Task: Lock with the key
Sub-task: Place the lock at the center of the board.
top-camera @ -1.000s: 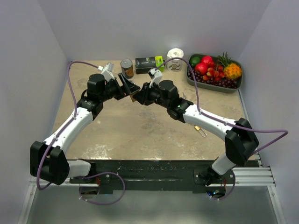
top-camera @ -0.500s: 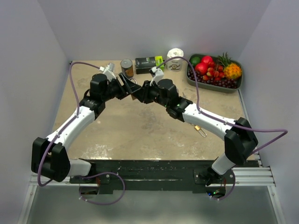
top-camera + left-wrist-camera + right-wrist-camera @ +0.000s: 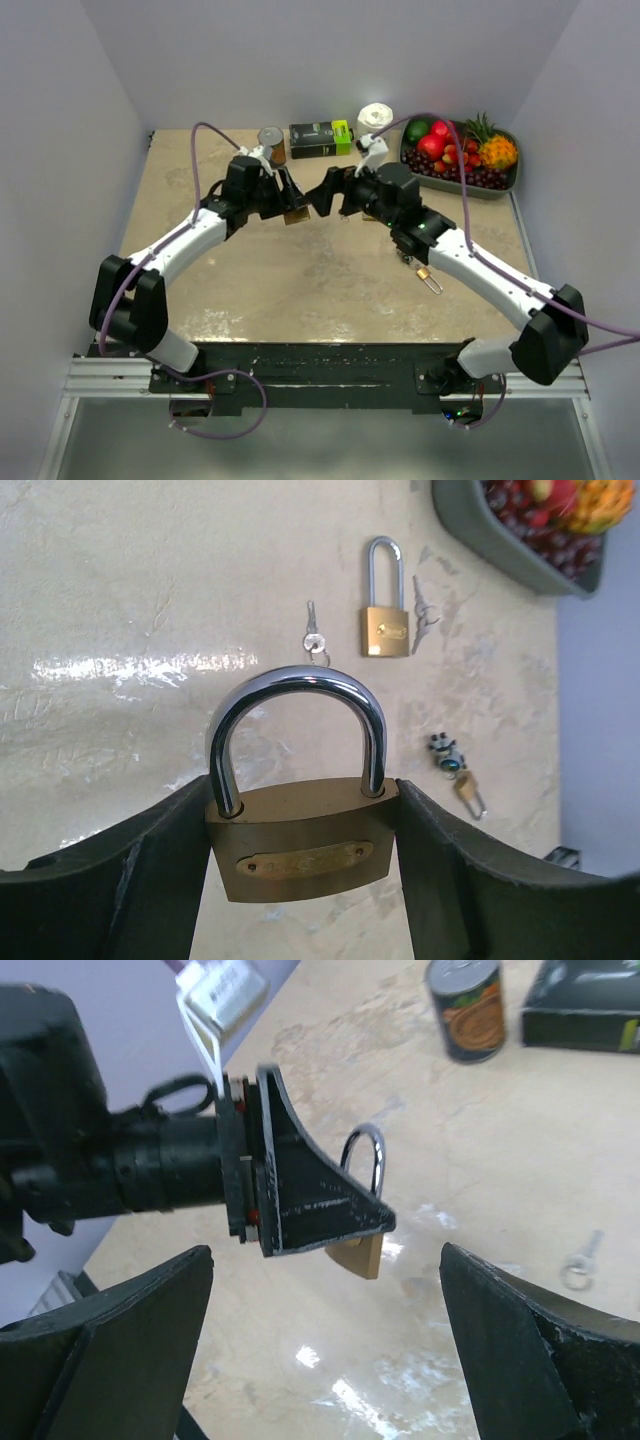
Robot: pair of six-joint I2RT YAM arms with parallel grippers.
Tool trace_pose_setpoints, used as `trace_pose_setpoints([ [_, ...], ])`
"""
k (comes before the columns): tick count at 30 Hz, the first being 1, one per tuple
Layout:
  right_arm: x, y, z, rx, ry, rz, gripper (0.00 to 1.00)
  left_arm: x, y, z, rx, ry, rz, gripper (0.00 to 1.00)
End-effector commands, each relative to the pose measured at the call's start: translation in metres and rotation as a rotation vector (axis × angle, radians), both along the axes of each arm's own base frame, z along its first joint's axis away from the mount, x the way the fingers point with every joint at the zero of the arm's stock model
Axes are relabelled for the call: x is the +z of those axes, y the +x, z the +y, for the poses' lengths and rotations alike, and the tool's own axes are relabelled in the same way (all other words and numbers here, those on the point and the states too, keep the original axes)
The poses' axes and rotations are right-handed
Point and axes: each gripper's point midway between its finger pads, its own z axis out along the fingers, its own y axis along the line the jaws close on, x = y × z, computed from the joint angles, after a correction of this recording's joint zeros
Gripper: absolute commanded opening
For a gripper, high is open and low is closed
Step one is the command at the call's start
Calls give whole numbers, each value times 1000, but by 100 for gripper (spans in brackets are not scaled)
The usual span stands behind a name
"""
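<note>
**Top view.** The left pincer [image 3: 291, 208] is closed on a brass padlock [image 3: 294, 215], which is carried above the table [image 3: 250, 290] at mid-depth. The right pincer [image 3: 330, 195] is spread wide with nothing in it. It faces the padlock from just beside, so the two wrists are set nose to nose.

**Left wrist view.** The padlock [image 3: 300, 845] is gripped by the flanks of its body between the fingers [image 3: 130, 870]. Its long axis runs away from the wrist, with the shackle outward and apparently seated in both holes. The keyhole end is turned toward the palm and cannot be seen. On the table beyond the shackle, a loose key [image 3: 313, 640] is noted beside a second padlock [image 3: 385, 630].

**Right wrist view.** The right pincer [image 3: 325, 1260] is seen fully apart and empty. The padlock [image 3: 362, 1252] lies dead ahead, shackle up, partly masked by a left finger. A key [image 3: 583, 1260], perhaps the same one, lies on the table off to the right, well apart.

**Judged.** No key is held, and the free right arm is the one placed to fetch it.
</note>
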Motion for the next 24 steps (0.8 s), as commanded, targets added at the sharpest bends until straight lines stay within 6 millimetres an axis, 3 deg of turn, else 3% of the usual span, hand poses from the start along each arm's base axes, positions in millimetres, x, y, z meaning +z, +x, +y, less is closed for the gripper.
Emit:
trace_pose_setpoints([
  [1, 4, -2, -43, -59, -56, -7, 99, 21, 24, -22, -44, 107, -157, 0],
  [6, 1, 13, -82, -150, -93, 8, 99, -15, 43, -32, -39, 224, -152, 0],
  [7, 1, 13, -88, -163, -106, 9, 99, -32, 45, -37, -51, 251, -128, 0],
  [9, 1, 17, -99, -192, -115, 10, 99, -38, 54, -41, -55, 270, -129, 0],
  [10, 1, 17, -103, -201, -125, 9, 99, -55, 56, -45, -67, 291, -104, 0],
  [14, 10, 13, -112, -214, -119, -15, 99, -71, 67, -56, -82, 322, -121, 0],
  [16, 8, 11, -115, -223, -127, -8, 99, -87, 71, -58, -83, 338, -98, 0],
  [24, 7, 15, -123, -248, -150, -8, 99, -115, 84, -72, -47, 372, -67, 0],
])
